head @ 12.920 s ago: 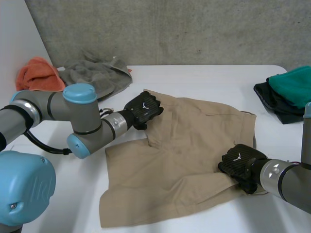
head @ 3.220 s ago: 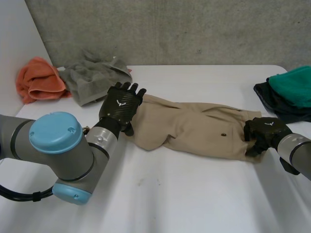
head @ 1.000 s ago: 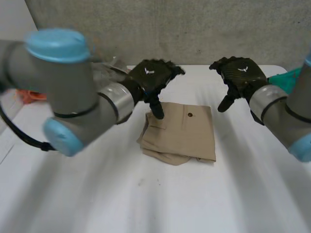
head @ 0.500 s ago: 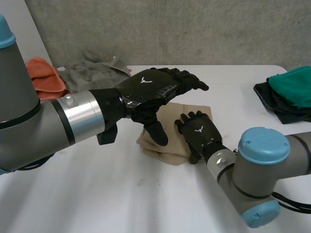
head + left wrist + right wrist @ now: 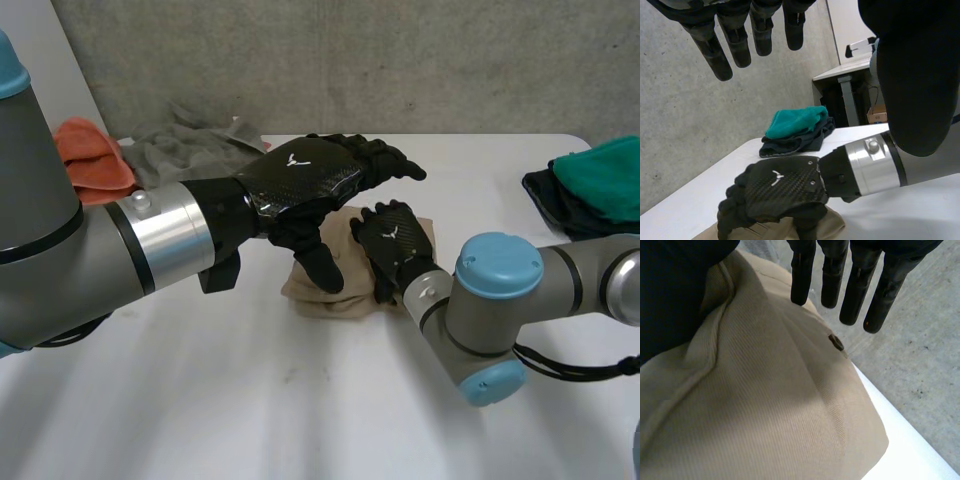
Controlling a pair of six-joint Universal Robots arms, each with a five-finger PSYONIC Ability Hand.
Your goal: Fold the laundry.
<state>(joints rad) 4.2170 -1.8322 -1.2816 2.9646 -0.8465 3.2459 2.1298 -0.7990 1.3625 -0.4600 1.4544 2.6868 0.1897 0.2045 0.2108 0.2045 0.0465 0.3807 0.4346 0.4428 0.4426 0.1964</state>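
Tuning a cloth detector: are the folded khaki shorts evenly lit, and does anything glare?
Head view: soft, even light on the shorts, partly hidden by the left hand and right hand; white table bright, no glare. Right wrist view: shorts darker along the creases, button lit. Left wrist view: mild sheen on the right arm's metal ring.

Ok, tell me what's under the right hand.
The folded tan shorts lie under the right hand, with a button showing beyond its fingertips. The cloth beneath the palm is covered in the head view, but creases there can be seen in the right wrist view.
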